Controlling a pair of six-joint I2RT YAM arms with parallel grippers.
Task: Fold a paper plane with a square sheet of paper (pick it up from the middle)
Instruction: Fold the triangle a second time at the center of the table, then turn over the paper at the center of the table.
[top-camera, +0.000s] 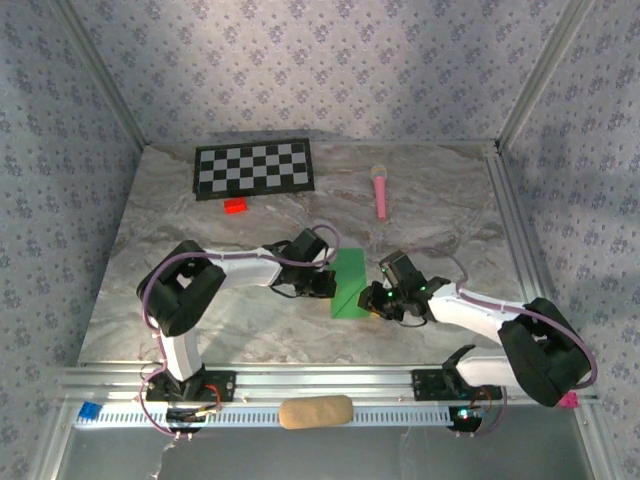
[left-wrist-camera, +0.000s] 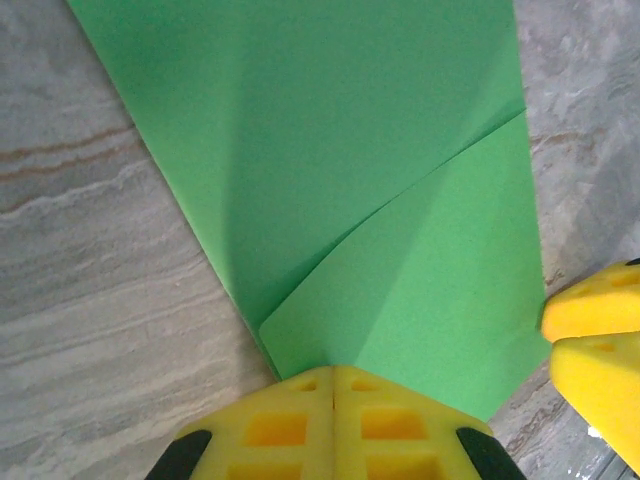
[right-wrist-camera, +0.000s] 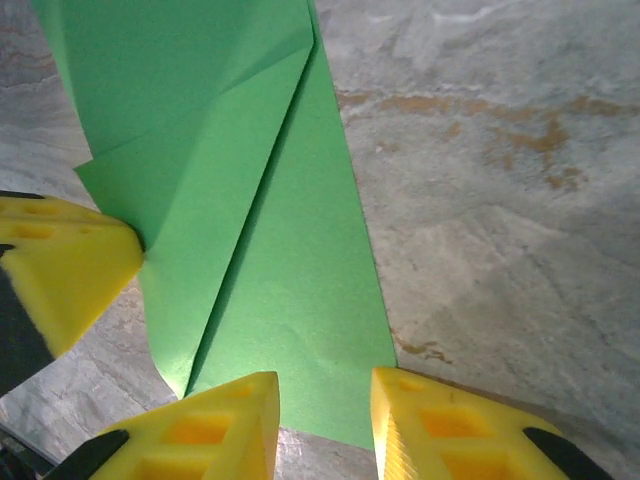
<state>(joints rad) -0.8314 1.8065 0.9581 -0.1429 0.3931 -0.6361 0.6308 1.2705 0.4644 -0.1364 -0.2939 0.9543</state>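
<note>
Broadly, we see a grey marbled table (top-camera: 450, 230) with both arms reaching in from its near edge, the left arm (top-camera: 185, 300) bent in from the left and the right arm (top-camera: 520, 340) from the right, their wrists meeting near the middle. A black-and-white checkerboard (top-camera: 253, 168) lies flat at the far side, left of centre. Next in size is the square sheet of paper (top-camera: 348, 285), bright green and already folded. It lies on the table near the middle, between the two wrists, and in the right wrist view we can see diagonal flaps layered over a long strip. A tan oblong pad (top-camera: 315, 411) sits on the metal rail at the near edge, between the arm bases. The left gripper (top-camera: 325, 285) has its yellow pads nearly closed with a very small gap, their tips meeting the edge of a folded flap, and we cannot tell whether any paper is nipped between them. The right gripper (top-camera: 378, 298) has its pads parted, and in its own wrist view the end of the green strip lies flat between them. A pink microphone-shaped toy (top-camera: 381, 190) lies right of the checkerboard, well apart from the paper. A small red block (top-camera: 235, 206) sits just in front of the checkerboard.
</note>
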